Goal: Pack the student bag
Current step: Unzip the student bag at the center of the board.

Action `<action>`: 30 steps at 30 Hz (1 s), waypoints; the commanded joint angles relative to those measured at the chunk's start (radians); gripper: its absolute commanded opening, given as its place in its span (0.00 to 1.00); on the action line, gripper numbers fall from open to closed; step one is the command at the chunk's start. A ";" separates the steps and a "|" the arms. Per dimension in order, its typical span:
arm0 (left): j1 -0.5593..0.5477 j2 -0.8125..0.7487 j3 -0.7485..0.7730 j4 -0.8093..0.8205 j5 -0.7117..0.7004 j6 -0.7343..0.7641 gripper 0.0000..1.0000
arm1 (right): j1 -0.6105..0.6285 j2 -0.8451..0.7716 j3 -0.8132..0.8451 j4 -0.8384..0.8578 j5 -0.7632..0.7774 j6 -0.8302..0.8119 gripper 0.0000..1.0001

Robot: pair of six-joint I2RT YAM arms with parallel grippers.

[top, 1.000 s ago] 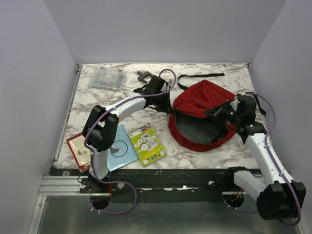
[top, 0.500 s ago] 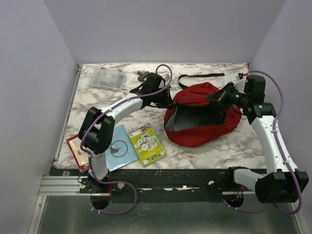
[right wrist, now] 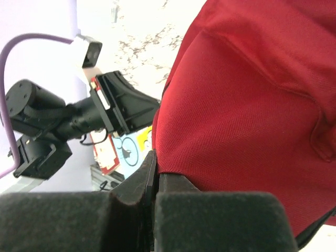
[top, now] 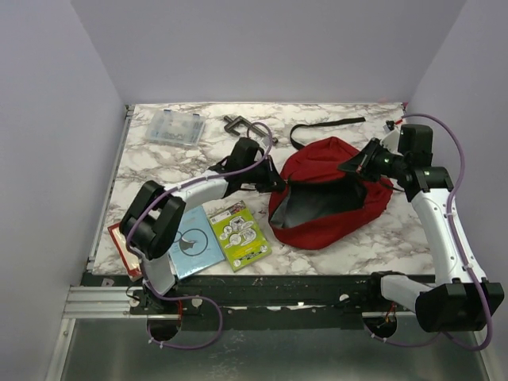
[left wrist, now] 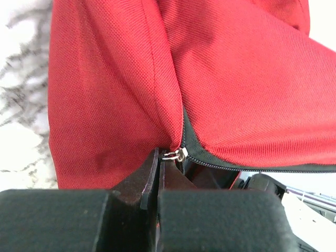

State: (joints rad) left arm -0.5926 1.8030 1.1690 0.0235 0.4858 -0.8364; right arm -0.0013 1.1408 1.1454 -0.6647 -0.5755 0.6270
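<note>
now left claw [top: 273,182] & right claw [top: 355,166] each clenched on opp. edges of student bag [top: 325,155], mouth gaping btwn.

Plain red student bag [top: 337,159] with dark grey lining, black strap [top: 325,125], white table [top: 397,232] veined grey, lime-green booklet [top: 240,236], pale blue booklet [top: 198,248], my white-and-black arms [top: 198,186], purple cables [right wrist: 31,38].

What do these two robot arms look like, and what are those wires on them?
The left arm and right arm are white tubes joined by chunky black joints, each trailing a purple cable. The left gripper and right gripper are black, with two flat, blocky fingers.
</note>
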 commanded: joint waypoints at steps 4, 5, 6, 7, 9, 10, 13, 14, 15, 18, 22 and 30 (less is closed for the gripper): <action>-0.090 -0.070 -0.305 0.131 -0.096 -0.169 0.00 | -0.031 -0.031 -0.054 0.134 0.130 -0.072 0.05; -0.106 -0.047 -0.311 0.166 -0.059 -0.204 0.00 | -0.029 -0.014 -0.089 0.168 0.093 -0.053 0.14; -0.115 -0.015 -0.300 0.201 -0.015 -0.227 0.00 | -0.029 0.014 -0.122 0.186 0.047 -0.038 0.20; -0.123 0.012 -0.288 0.222 0.015 -0.254 0.00 | -0.029 0.041 -0.140 0.181 0.011 -0.033 0.24; -0.136 0.045 -0.283 0.290 0.049 -0.308 0.00 | -0.019 0.059 -0.204 0.195 -0.019 -0.009 0.30; -0.142 0.056 -0.282 0.322 0.058 -0.320 0.00 | -0.015 0.042 -0.252 0.214 -0.014 0.011 0.34; -0.147 0.068 -0.272 0.338 0.068 -0.326 0.00 | -0.011 -0.082 -0.399 0.277 0.016 0.097 0.61; -0.150 0.068 -0.274 0.342 0.070 -0.329 0.00 | -0.011 -0.118 -0.448 0.298 0.015 0.144 0.71; -0.151 0.067 -0.278 0.345 0.071 -0.331 0.00 | -0.009 -0.162 -0.500 0.320 0.006 0.190 0.77; -0.156 0.061 -0.288 0.355 0.079 -0.331 0.00 | 0.001 -0.267 -0.590 0.322 0.021 0.293 0.87; -0.169 0.039 -0.301 0.360 0.074 -0.330 0.00 | 0.001 -0.363 -0.702 0.358 0.021 0.470 0.92; -0.239 0.005 -0.301 0.360 0.057 -0.319 0.00 | 0.087 -0.329 -0.654 0.344 0.181 0.564 0.93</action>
State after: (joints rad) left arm -0.7914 1.8641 0.8791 0.3519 0.5301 -1.1629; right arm 0.0441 0.7856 0.4389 -0.3363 -0.5037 1.1156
